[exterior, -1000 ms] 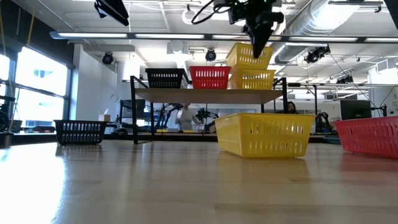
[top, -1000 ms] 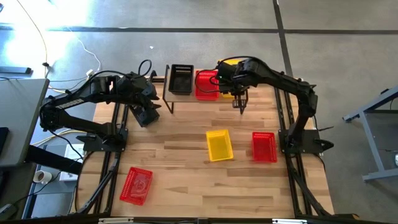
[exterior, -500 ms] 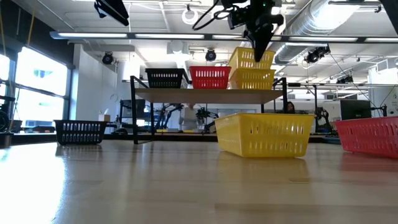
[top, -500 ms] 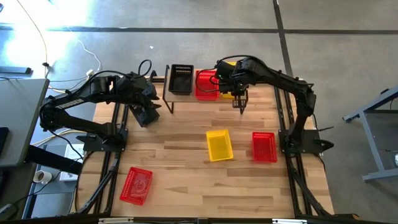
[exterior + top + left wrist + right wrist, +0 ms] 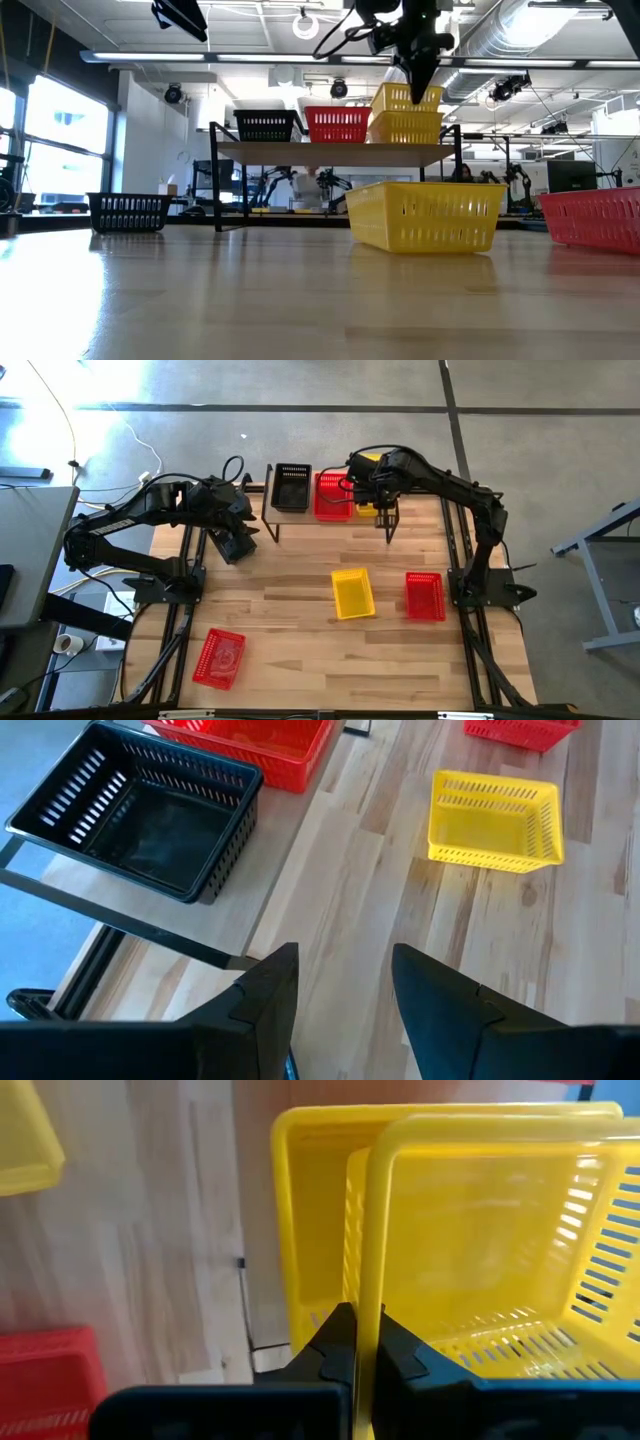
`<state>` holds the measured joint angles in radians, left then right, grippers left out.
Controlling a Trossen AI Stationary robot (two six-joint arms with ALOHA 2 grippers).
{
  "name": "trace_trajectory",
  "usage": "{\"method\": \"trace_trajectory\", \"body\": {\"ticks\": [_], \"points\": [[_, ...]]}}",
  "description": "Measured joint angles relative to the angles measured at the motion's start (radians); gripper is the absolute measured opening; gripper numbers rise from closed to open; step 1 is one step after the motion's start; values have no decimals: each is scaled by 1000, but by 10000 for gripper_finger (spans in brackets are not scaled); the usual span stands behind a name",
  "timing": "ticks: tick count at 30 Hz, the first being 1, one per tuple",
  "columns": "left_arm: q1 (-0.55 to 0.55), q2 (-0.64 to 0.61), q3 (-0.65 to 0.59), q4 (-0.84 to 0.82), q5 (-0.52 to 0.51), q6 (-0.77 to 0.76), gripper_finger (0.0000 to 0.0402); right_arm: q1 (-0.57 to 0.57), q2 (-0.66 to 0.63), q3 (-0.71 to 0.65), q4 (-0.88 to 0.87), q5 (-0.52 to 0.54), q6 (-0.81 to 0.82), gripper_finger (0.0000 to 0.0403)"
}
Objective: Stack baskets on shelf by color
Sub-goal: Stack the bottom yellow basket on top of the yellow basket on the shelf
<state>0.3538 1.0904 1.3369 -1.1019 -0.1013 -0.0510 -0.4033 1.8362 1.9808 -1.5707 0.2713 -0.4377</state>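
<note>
Lowered and levelled since a second ago, the upper yellow basket [image 5: 406, 97] now nests in its twin on the shelf [image 5: 335, 152] — right gripper [image 5: 357, 1342] pinching its rim. Black and red there are single; four baskets remain on the table. Left gripper [image 5: 340, 982] open beside the shelf.

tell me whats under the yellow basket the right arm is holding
A second yellow basket sits on the shelf directly beneath the held yellow basket, which is partly nested into it. The right gripper grips its rim. The lower basket's floor is hidden.
</note>
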Motion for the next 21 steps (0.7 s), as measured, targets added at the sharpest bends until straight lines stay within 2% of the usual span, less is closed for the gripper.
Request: {"method": "trace_trajectory", "body": {"ticks": [6, 15, 21], "points": [[0, 0, 0, 0, 0, 1, 154, -10, 0, 0, 0, -5, -9, 13], [0, 0, 0, 0, -6, 1, 154, -20, -1, 0, 3, -14, -54, 91], [0, 0, 0, 0, -31, -2, 154, -20, -6, 0, 4, -6, -59, 98]]}}
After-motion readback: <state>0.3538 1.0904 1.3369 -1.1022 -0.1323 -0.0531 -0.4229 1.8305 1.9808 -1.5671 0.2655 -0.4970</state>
